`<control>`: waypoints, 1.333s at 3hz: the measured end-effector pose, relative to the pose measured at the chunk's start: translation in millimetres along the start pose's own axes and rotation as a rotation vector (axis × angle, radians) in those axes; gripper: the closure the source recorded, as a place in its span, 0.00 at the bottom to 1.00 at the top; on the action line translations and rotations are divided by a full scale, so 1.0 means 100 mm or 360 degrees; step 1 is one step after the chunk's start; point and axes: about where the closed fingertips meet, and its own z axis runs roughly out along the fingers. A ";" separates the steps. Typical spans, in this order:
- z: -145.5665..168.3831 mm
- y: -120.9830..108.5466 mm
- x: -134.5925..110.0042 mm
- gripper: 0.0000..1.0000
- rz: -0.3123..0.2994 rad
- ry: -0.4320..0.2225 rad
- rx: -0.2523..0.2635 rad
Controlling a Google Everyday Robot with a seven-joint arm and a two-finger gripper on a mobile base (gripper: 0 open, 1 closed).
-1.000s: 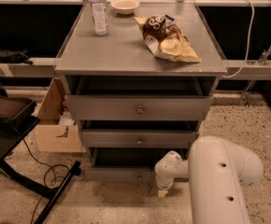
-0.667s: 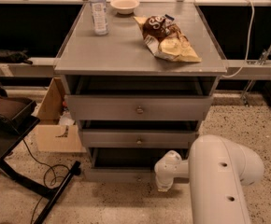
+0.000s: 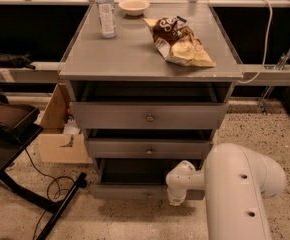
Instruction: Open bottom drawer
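Note:
The bottom drawer (image 3: pixel 125 191) is the lowest, narrowest grey front of the grey cabinet (image 3: pixel 150 59). It stands pulled out a little, with a dark gap (image 3: pixel 135 171) showing above its front. Its small round knob (image 3: pixel 147 195) is at the centre of the front. My gripper (image 3: pixel 177 198) is at the drawer front, just right of the knob, at the end of my white arm (image 3: pixel 235 194). The white wrist covers it. The middle drawer (image 3: pixel 149 149) and the top drawer (image 3: pixel 149 116) also stand slightly out.
On the cabinet top are a water bottle (image 3: pixel 105 11), a bowl (image 3: pixel 134 5) and a chip bag (image 3: pixel 180 41). A cardboard box (image 3: pixel 60 129) sits on the floor at the left. A black stand leg (image 3: pixel 60 209) and a cable (image 3: pixel 50 186) lie beside it.
The bottom drawer front has come slightly forward, and the dark gap above it is a bit wider. My wrist has moved slightly toward me with it.

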 end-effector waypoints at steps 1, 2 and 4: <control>-0.08 0.00 0.00 1.00 0.0000 0.0000 0.0000; -0.12 0.02 0.00 1.00 -0.0009 0.0009 -0.0011; -0.19 0.11 0.02 1.00 0.0007 0.0014 -0.0045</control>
